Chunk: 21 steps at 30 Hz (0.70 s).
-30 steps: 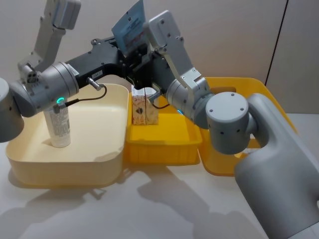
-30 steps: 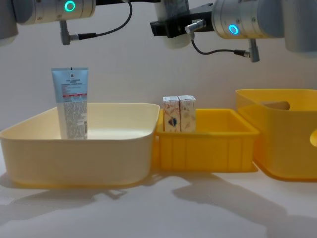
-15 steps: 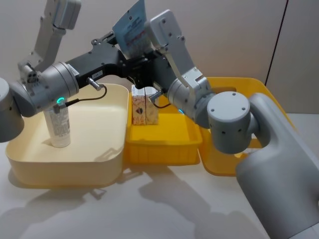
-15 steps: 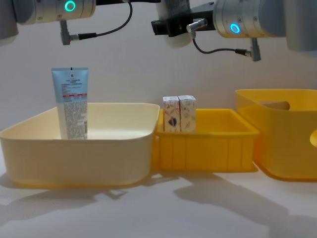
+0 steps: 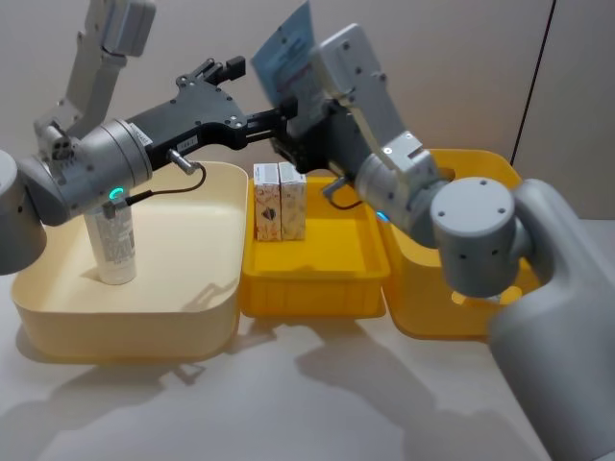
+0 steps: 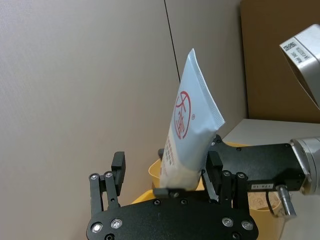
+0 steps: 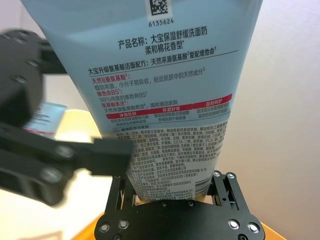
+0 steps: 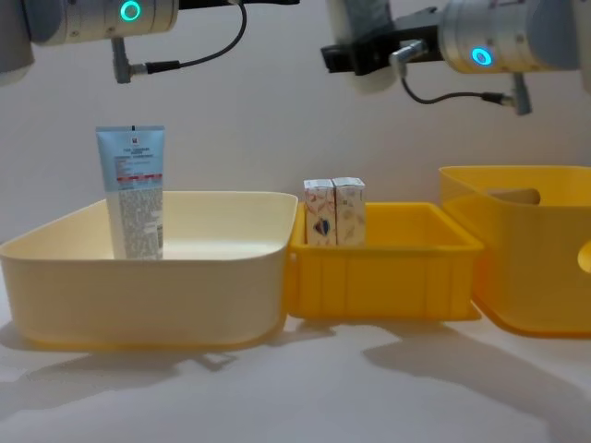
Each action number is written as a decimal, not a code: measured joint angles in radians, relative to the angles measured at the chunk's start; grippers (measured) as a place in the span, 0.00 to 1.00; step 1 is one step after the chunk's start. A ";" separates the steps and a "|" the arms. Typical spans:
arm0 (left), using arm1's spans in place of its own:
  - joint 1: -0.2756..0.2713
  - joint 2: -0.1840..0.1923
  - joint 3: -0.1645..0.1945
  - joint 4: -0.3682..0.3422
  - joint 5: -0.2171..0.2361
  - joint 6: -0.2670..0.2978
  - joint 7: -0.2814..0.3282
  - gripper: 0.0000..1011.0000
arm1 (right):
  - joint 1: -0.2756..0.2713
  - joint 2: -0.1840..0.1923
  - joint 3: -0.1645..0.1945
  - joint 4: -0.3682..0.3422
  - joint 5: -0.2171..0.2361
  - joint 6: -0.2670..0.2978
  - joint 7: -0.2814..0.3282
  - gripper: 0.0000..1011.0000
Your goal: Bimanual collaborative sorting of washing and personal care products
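The right gripper (image 7: pixel 172 197) clamps a flat light-blue squeeze tube (image 7: pixel 165 90) printed 6135624, high above the shallow yellow plastic tray (image 5: pixel 317 279); the left gripper (image 6: pixel 165 182), jaws spread, sits just beside it.

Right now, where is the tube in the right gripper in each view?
Head: held tube at top centre, above and behind the cartons.
Chest: its white cap end at the top edge, up and right of the cartons.
Left wrist: centre, beyond the open left gripper.
Right wrist: large, centre, clamped in the right gripper.
Landmark: the cartons.
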 joint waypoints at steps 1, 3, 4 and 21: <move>0.000 0.000 0.000 0.000 0.000 0.000 0.000 0.99 | -0.001 0.004 0.002 -0.002 -0.002 0.002 -0.001 0.64; 0.000 0.000 0.000 0.000 0.000 0.000 0.000 0.99 | -0.005 0.015 0.010 -0.009 -0.009 0.009 -0.007 0.64; 0.000 0.000 0.000 0.000 0.000 0.000 0.000 0.99 | -0.006 0.020 0.014 -0.011 -0.012 0.010 -0.010 0.64; 0.000 0.000 0.000 0.000 0.000 -0.001 0.000 0.99 | 0.005 0.080 0.130 -0.022 -0.046 0.030 -0.101 0.64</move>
